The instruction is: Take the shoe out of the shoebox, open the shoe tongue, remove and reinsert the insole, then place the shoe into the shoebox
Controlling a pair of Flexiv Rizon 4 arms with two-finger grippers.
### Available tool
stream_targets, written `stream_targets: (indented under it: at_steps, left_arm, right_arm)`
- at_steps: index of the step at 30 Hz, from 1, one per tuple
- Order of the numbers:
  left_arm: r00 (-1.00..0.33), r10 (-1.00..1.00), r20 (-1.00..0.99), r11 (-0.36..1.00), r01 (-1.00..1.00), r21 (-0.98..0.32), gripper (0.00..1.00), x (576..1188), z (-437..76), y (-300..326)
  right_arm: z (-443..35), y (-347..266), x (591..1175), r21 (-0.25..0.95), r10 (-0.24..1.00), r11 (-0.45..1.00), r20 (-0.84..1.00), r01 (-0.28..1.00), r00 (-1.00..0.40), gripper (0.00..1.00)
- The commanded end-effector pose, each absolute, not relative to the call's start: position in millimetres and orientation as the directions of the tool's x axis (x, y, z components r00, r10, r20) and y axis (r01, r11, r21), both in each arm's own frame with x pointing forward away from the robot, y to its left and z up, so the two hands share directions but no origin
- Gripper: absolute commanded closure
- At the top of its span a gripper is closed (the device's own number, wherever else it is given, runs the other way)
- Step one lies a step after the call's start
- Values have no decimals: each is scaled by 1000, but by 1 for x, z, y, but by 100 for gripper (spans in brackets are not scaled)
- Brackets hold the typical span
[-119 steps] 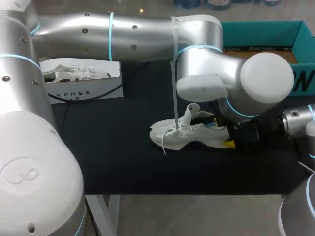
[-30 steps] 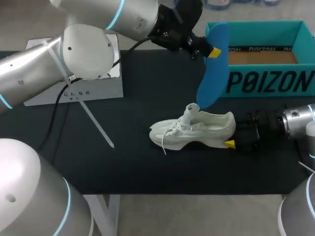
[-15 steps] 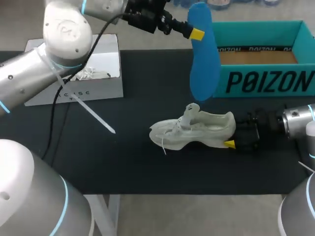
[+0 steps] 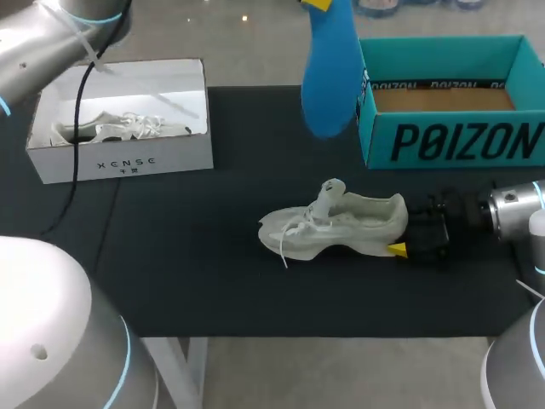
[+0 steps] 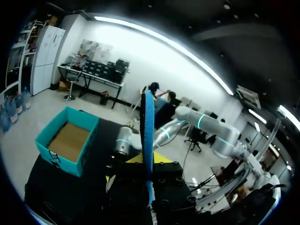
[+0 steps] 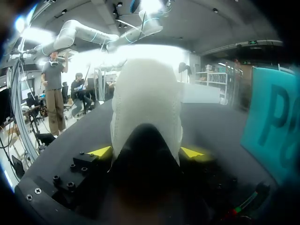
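The white shoe (image 4: 341, 226) stands on its sole mid-table, and it looks light, with a soft upper and a firmer heel. The right gripper (image 6: 146, 152) clamps that heel from both sides, its arm lying low and level. Farther back, the left gripper (image 5: 149, 180) is raised high and pinches the upper end of the blue insole (image 4: 328, 72), which hangs near the teal shoebox (image 4: 443, 145); it is thin, probably floppy, and best fed in toe first.
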State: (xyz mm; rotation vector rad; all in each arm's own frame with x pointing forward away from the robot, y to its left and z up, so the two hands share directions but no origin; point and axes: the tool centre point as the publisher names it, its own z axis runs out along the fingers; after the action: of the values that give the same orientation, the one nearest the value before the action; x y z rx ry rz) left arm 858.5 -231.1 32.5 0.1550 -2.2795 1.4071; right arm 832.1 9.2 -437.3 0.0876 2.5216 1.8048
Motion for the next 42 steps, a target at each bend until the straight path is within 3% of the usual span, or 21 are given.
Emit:
stream_targets:
  at_steps: [1,30,41,42]
  left_arm:
    - [-903,115,414,596,-271,-756,100,867,47,-219]
    - [-874,82,478,429,-402,-809,100,939,69,-188]
    - [-866,94,491,418,-413,-809,100,940,71,-189]
    - [-866,94,491,418,-413,-809,100,940,71,-189]
  right_arm:
    - [-445,12,832,946,69,323,2,24,-998,100]
    - [-445,12,832,946,69,323,2,24,-998,100]
    - [-445,12,832,946,69,323,2,24,-998,100]
    - [-445,12,832,946,69,323,2,24,-998,85]
